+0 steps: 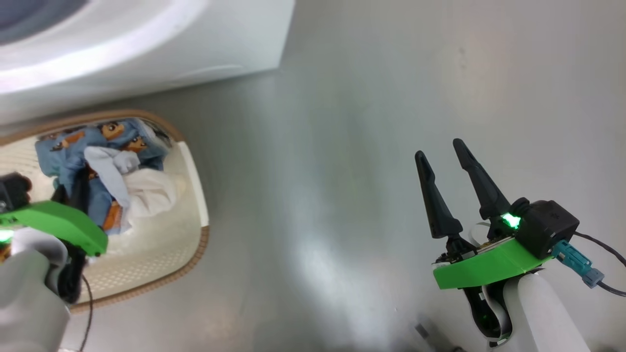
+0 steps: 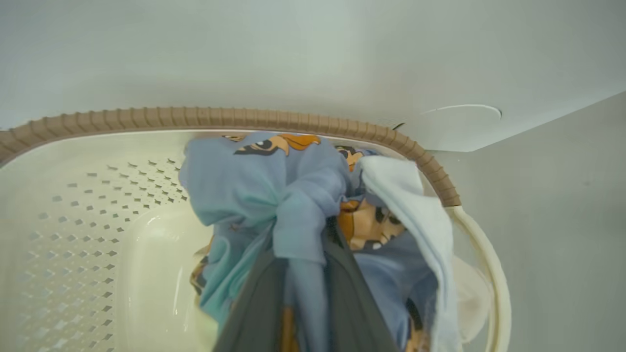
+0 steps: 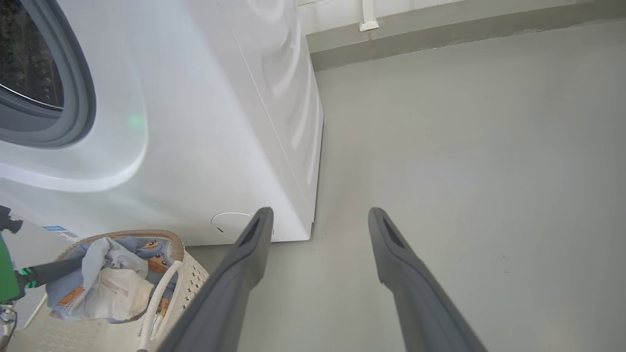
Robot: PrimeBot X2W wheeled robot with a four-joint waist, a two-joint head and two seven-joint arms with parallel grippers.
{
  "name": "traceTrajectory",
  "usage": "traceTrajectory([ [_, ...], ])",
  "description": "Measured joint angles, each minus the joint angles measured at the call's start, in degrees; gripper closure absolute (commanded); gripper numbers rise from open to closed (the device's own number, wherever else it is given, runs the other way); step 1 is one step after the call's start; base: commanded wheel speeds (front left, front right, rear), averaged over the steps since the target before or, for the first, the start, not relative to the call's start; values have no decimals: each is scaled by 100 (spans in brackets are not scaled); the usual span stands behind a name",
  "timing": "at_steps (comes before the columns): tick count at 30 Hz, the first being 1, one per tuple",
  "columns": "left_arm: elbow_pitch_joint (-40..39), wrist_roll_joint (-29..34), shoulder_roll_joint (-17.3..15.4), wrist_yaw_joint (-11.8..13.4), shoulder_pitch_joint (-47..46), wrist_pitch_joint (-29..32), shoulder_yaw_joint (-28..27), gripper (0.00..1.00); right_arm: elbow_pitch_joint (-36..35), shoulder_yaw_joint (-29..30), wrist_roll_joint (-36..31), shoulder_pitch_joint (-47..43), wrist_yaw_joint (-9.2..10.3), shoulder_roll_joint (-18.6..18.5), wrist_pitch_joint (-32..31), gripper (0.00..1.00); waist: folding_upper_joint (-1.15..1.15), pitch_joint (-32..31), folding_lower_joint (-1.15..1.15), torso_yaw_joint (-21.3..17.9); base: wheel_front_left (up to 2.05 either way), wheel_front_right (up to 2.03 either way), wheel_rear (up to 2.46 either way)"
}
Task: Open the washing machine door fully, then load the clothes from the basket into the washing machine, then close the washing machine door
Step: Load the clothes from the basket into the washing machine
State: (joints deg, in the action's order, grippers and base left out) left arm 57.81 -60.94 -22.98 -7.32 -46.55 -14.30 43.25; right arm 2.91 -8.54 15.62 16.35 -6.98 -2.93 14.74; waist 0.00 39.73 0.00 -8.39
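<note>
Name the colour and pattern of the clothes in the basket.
The clothes are light blue with orange-brown cartoon faces, plus cream-white cloth; left wrist view shows it best.

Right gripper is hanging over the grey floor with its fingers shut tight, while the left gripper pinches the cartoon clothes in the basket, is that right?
Not quite: the right gripper hangs over the grey floor with its fingers spread open, as the right wrist view shows. The left gripper does pinch the clothes in the basket.
</note>
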Motion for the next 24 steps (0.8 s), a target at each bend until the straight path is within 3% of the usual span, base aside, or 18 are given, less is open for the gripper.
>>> traceTrajectory([
  [11,-1109,1495,260,37,1078,0,-1287,100,266,19,-93,-19,0,-9,0,0,0,-902,0,414,0,0,0],
  [24,-2481,2804,539,160,2382,0,-2688,100,416,32,-89,-230,0,-18,0,0,0,-1855,0,633,0,0,0],
])
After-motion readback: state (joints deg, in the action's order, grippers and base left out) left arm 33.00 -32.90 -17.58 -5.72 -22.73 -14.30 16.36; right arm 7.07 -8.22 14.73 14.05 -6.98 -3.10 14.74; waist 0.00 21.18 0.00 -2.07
